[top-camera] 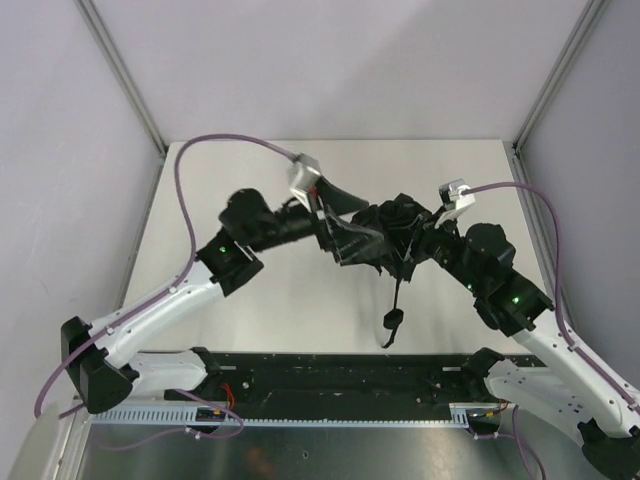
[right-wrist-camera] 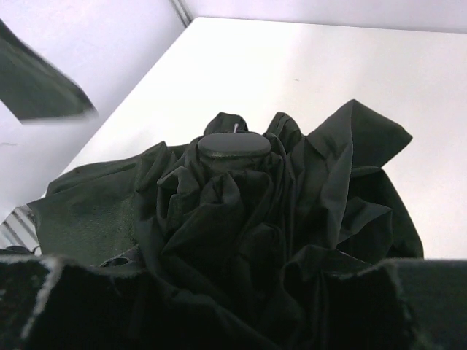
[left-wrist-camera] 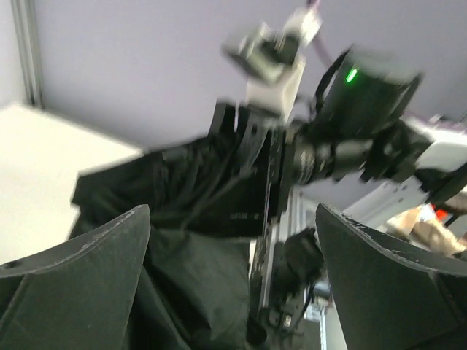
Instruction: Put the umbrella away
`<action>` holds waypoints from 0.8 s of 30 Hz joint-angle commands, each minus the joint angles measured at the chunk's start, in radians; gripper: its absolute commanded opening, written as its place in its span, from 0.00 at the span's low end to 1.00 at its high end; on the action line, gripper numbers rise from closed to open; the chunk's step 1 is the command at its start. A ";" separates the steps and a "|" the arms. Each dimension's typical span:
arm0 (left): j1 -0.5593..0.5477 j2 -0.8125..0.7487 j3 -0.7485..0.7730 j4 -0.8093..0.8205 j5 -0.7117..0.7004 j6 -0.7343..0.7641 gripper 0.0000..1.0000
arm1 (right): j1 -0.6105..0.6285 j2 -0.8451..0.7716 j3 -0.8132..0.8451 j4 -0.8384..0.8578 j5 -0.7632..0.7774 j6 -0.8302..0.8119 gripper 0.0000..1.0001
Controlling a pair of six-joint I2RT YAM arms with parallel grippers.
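A white table (top-camera: 285, 305) fills a booth closed in by a pale lilac-grey back wall (top-camera: 340, 60) and matching side walls (top-camera: 55, 160). Silvery posts (top-camera: 122, 75) run up the two far corners. A black rail (top-camera: 340, 375) lines the near edge, above what seems to be a brushed metal sheet (top-camera: 330, 455). The light is soft and even.

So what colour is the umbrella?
The umbrella is plain black, clearest in the right wrist view.

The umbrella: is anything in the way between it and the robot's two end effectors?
Nothing visible does. The umbrella is bunched up between the two. The left end effector has black fabric right between its spread fingers, and the right end effector sits right at the crumpled canopy.
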 commanded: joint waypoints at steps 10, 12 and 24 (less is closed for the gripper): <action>-0.135 0.059 -0.012 -0.424 -0.264 0.339 0.29 | -0.046 -0.082 0.155 -0.113 -0.123 -0.083 0.00; -0.120 0.053 -0.035 -0.433 -0.273 0.348 0.08 | -0.086 -0.093 0.163 -0.131 -0.277 -0.077 0.00; -0.050 -0.100 -0.201 -0.438 -0.005 0.438 0.00 | -0.327 -0.044 0.195 -0.073 -0.949 0.156 0.00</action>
